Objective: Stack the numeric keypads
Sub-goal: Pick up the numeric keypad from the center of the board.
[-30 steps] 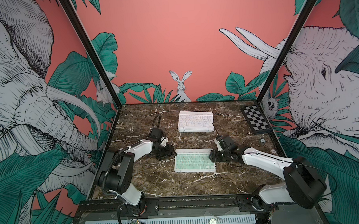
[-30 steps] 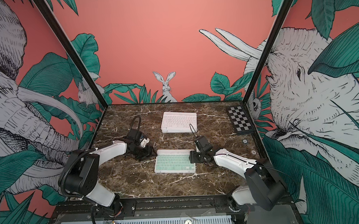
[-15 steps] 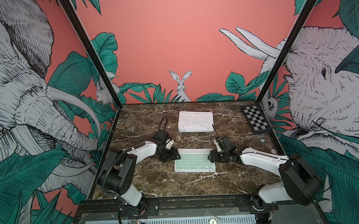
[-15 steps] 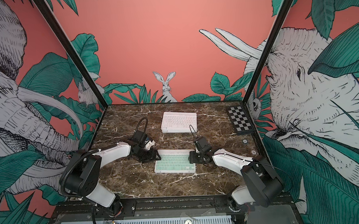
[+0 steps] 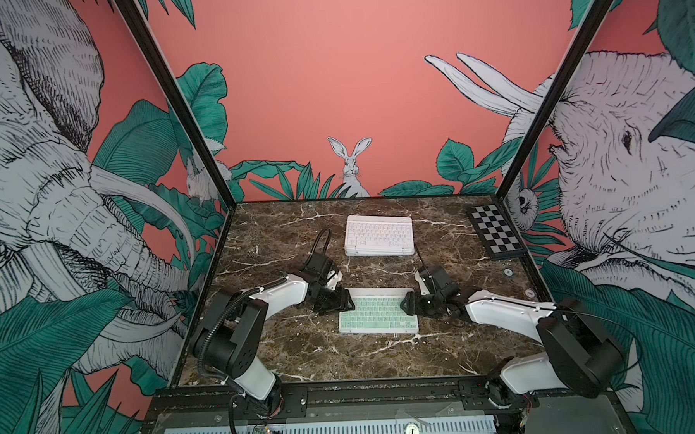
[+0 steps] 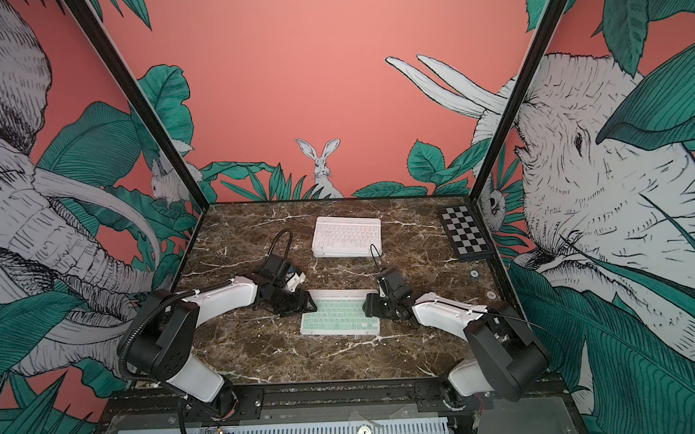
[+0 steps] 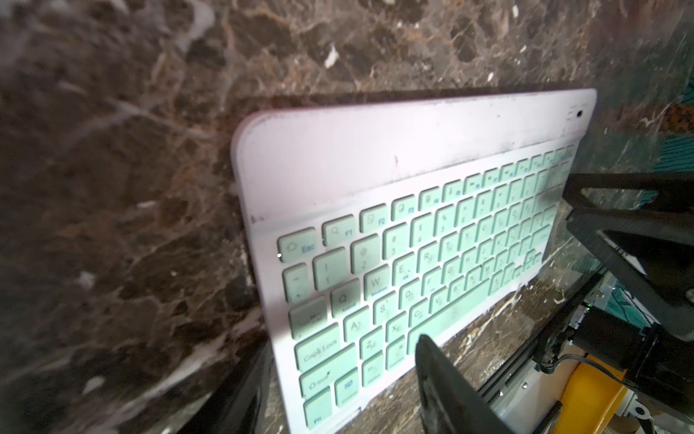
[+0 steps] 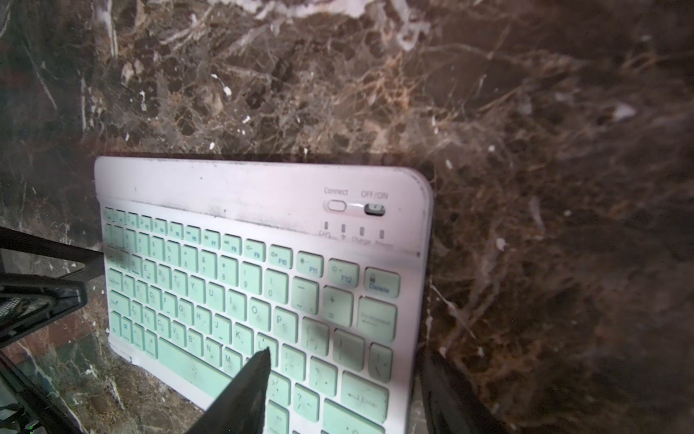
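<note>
A mint-green-keyed numeric keypad (image 5: pixel 377 313) (image 6: pixel 339 317) lies flat on the marble near the middle. Behind it lies a low pile of white-framed keypads (image 5: pixel 379 234) (image 6: pixel 346 234) with pale keys on top. My left gripper (image 5: pixel 343 302) (image 7: pixel 338 349) is open at the green keypad's left short edge, one finger (image 7: pixel 443 379) over the keys and the other beside the edge. At the right short edge my right gripper (image 5: pixel 406 304) (image 8: pixel 345 353) is open the same way, one finger (image 8: pixel 248 387) above the keys. Neither is clamped on it.
A black-and-white checkered board (image 5: pixel 495 229) lies at the back right corner. Two small round discs (image 5: pixel 508 272) sit along the right side of the marble top (image 5: pixel 304 361). Painted walls close in the left, back and right sides.
My left gripper has slid right, up to the green keypad's left edge. The right gripper has crept slightly inward at the right edge. The keypad has not moved.
</note>
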Available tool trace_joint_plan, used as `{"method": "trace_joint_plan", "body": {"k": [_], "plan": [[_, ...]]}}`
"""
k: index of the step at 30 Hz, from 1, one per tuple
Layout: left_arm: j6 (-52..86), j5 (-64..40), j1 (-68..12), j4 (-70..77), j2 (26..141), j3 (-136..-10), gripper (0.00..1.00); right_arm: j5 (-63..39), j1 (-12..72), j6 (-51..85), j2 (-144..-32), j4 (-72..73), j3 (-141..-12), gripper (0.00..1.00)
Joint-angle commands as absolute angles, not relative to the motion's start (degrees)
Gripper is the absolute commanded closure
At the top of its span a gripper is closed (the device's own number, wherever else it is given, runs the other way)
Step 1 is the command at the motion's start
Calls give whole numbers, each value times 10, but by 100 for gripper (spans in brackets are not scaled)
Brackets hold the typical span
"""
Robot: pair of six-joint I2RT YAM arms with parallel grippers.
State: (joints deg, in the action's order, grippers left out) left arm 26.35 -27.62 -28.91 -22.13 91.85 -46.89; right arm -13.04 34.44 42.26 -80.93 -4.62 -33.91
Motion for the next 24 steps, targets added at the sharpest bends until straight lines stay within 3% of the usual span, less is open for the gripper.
{"method": "trace_joint_plan", "body": {"k": [1, 9, 24], "plan": [[268, -263, -296, -225, 941, -447, 37, -147, 343, 439, -824, -28, -328, 37], [267, -264, -298, -220, 949, -436, 37, -169, 342, 439, -811, -4, -320, 37], [265, -271, -310, -199, 974, -425, 37, -302, 318, 476, -784, 124, -293, 38]]}}
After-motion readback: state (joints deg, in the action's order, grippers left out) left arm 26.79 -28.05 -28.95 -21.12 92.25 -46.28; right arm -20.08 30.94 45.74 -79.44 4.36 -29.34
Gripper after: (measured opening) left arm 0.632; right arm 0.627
